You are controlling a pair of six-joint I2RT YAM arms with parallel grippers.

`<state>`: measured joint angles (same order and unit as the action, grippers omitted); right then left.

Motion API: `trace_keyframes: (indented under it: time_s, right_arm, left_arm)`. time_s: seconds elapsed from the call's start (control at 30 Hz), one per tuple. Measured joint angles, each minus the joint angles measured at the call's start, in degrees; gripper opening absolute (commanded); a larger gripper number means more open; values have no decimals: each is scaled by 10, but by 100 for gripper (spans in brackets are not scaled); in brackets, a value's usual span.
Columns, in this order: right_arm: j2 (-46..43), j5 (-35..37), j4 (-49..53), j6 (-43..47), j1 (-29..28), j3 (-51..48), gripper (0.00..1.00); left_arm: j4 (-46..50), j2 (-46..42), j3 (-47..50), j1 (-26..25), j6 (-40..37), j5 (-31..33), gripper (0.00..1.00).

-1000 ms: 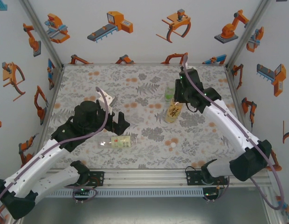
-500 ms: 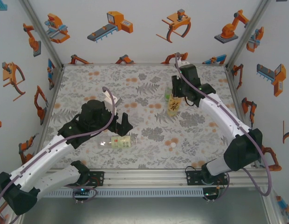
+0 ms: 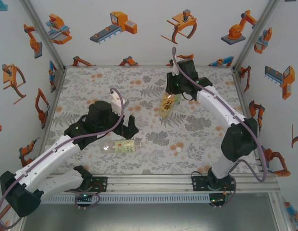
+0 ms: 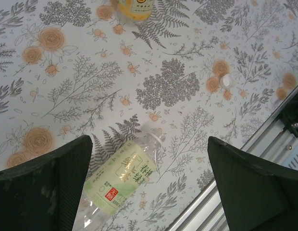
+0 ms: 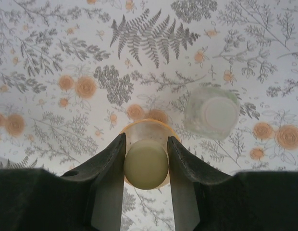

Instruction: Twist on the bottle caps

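The lying bottle (image 4: 122, 180) carries a pale label with large green Chinese characters and a small red square mark (image 4: 110, 194) beside them, none sharp enough to read. The yellow bottle (image 3: 169, 105) bears dark characters on its label.

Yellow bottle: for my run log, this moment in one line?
right gripper: shut on yellow bottle cap; left gripper: open above lying bottle; white cap: loose
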<state>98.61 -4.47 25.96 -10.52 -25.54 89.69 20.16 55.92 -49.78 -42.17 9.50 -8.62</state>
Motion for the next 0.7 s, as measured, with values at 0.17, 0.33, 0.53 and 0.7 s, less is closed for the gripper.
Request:
trace_keyframes:
  time_s: [0.17, 0.33, 0.53, 0.7]
  right_arm:
    - [63, 15, 23, -1, 0, 85, 13]
    - [118, 24, 47, -1, -1, 161, 13]
    - [149, 26, 69, -1, -2, 202, 27]
    - [150, 30, 82, 1, -10, 207, 53]
  left_arm:
    - [0, 2, -5, 5, -4, 0, 97]
    - [-3, 11, -8, 9, -6, -2, 97]
    - [-5, 25, -8, 10, -9, -4, 97]
    - [-5, 26, -8, 15, -12, -7, 97]
